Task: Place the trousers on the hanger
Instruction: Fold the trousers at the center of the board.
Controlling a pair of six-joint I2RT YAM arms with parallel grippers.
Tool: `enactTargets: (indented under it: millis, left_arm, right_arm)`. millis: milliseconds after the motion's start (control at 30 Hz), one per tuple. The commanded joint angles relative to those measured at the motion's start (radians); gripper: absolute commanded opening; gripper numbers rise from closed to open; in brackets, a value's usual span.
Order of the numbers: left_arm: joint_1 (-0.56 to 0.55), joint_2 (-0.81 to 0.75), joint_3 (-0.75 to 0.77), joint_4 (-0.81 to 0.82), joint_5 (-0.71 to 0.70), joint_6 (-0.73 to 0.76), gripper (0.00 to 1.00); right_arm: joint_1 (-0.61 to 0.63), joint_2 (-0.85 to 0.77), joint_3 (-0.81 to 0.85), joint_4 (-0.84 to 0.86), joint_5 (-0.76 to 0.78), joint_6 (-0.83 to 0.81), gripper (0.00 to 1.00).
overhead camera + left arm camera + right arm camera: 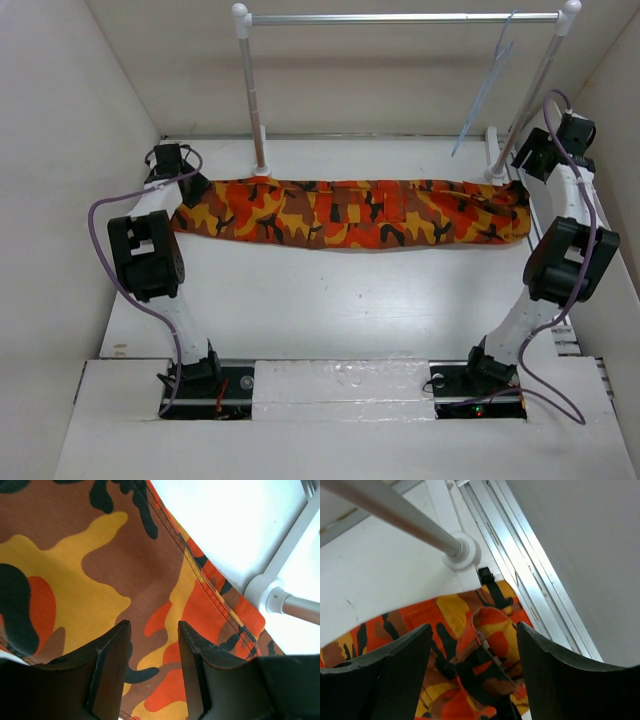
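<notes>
The camouflage trousers (pixel 350 213) lie flat in a long strip across the far part of the table, in front of the rack's two posts and reaching past both. The pale blue hanger (pixel 487 85) hangs by its hook from the right end of the silver crossbar. My left gripper (pixel 188 186) is open just above the trousers' left end, and its fingers (pixel 112 665) frame the cloth (pixel 100 570). My right gripper (pixel 528 158) is open above the right end, over the bunched waistband (pixel 490 645) with a black strap.
A rack with white posts (pixel 247 90) and a silver crossbar (pixel 400 18) stands at the back. Its post bases show in the left wrist view (pixel 270 597) and the right wrist view (pixel 462 555). White walls enclose the table. A metal rail (pixel 530 575) runs along the right edge.
</notes>
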Motion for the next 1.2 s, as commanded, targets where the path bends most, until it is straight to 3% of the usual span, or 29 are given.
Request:
enactTargets:
  millis: [0,67,133,233,400,500,667,833,933,1067,1100,1167]
  left_arm:
    - [-0.007,-0.068,0.043,-0.027,-0.067,-0.005,0.39]
    - [-0.007,-0.129,-0.020,-0.015,-0.062,-0.003,0.39]
    - [-0.019,-0.207,-0.080,0.039,-0.052,-0.008,0.38]
    - [-0.045,-0.249,-0.170,0.092,-0.027,-0.020,0.35]
    - [-0.045,-0.196,-0.149,0.076,0.004,-0.035,0.27]
    - [-0.045,-0.163,-0.121,0.060,0.016,-0.031,0.25]
    - [-0.045,-0.166,-0.123,0.053,0.016,-0.034,0.24]
    - [-0.045,-0.163,-0.106,0.031,-0.005,-0.020,0.25]
    - [-0.045,-0.150,-0.101,0.020,-0.039,-0.015,0.25]
    - [-0.034,-0.107,-0.083,-0.006,-0.112,-0.011,0.28]
    - [-0.021,-0.097,-0.065,-0.031,-0.119,-0.015,0.29]
    - [-0.021,-0.097,-0.054,-0.046,-0.130,-0.020,0.29]
  right_arm:
    - [0.035,-0.108,-0.025,-0.070,0.015,-0.041,0.73]
    - [0.090,-0.295,-0.178,-0.006,0.106,-0.026,0.46]
    - [0.103,-0.496,-0.451,0.093,0.107,-0.004,0.13]
    - [0.089,-0.567,-0.599,0.191,0.015,-0.001,0.00]
    - [0.065,-0.353,-0.474,0.027,-0.049,-0.022,0.00]
    - [0.064,-0.257,-0.435,0.062,-0.030,-0.010,0.00]
    - [0.019,-0.045,-0.251,0.008,-0.069,-0.015,0.00]
    - [-0.014,0.178,-0.017,0.079,-0.088,0.004,0.00]
    - [-0.024,0.252,0.101,0.013,-0.106,0.008,0.00]
    - [-0.025,0.221,0.077,0.003,-0.132,-0.002,0.00]
    - [-0.025,0.197,0.062,0.003,-0.134,-0.010,0.03]
    - [-0.014,0.132,0.010,-0.015,-0.131,-0.037,0.21]
